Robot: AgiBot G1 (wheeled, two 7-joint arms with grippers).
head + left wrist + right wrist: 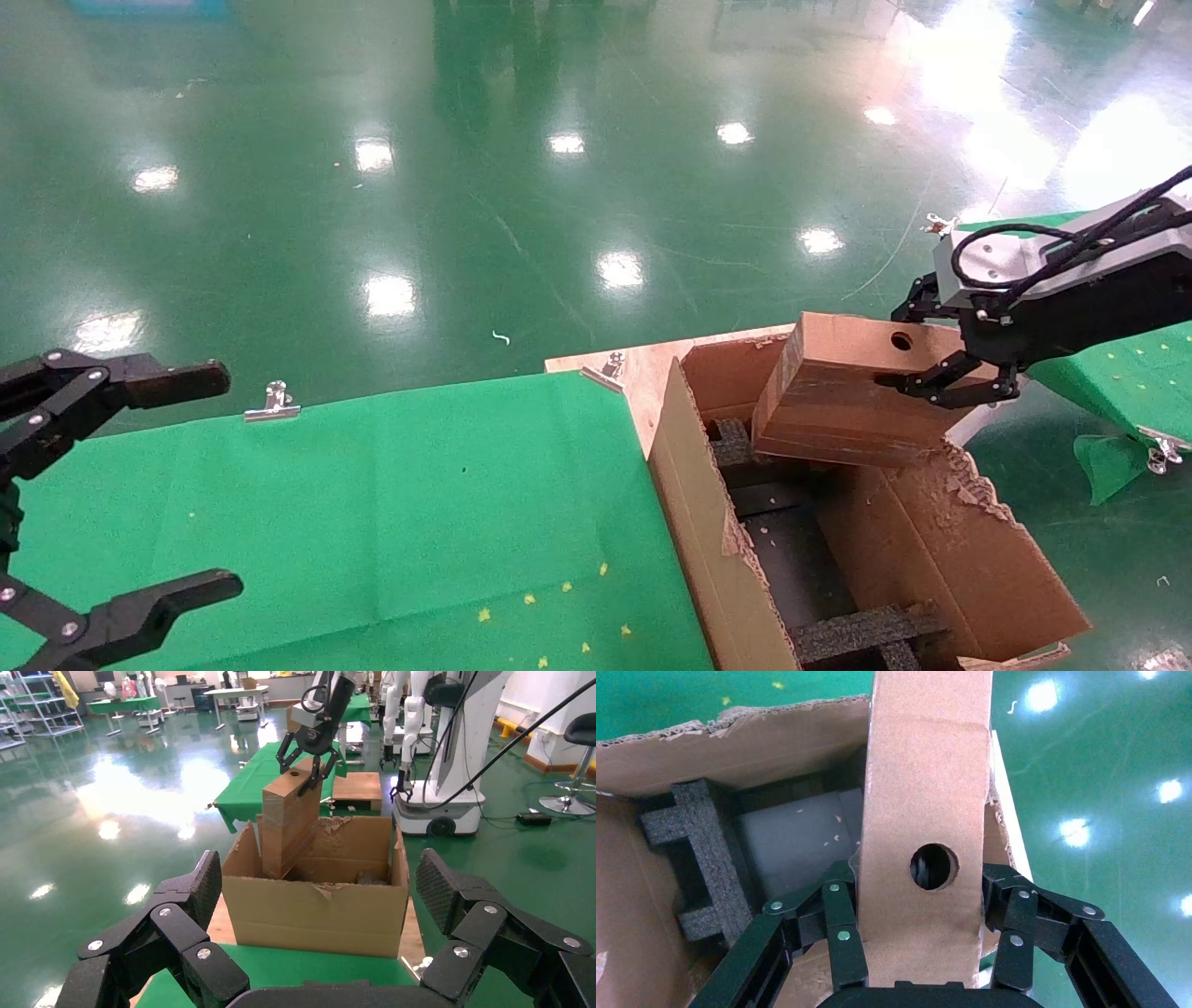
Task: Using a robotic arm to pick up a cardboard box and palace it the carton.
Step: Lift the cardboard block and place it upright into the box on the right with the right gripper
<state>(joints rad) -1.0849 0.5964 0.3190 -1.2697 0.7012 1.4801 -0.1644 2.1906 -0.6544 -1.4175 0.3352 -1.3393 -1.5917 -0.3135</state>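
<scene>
My right gripper (917,359) is shut on the small brown cardboard box (843,391), gripping its narrow side with the round hole. It holds the box tilted, its lower end dipping into the far end of the large torn carton (694,522). In the right wrist view the fingers (838,924) press both sides of the box (923,797) above the carton's black foam inserts (701,853). In the left wrist view the box (288,822) stands in the carton (316,906) under the right gripper (314,766). My left gripper (149,485) is open and empty at the near left.
The carton sits on a wooden board (643,368) at the right end of a green-clothed table (372,513) held by metal clips (273,401). A second green table (1131,373) lies to the right. Shiny green floor surrounds everything. Other robots (450,748) stand beyond.
</scene>
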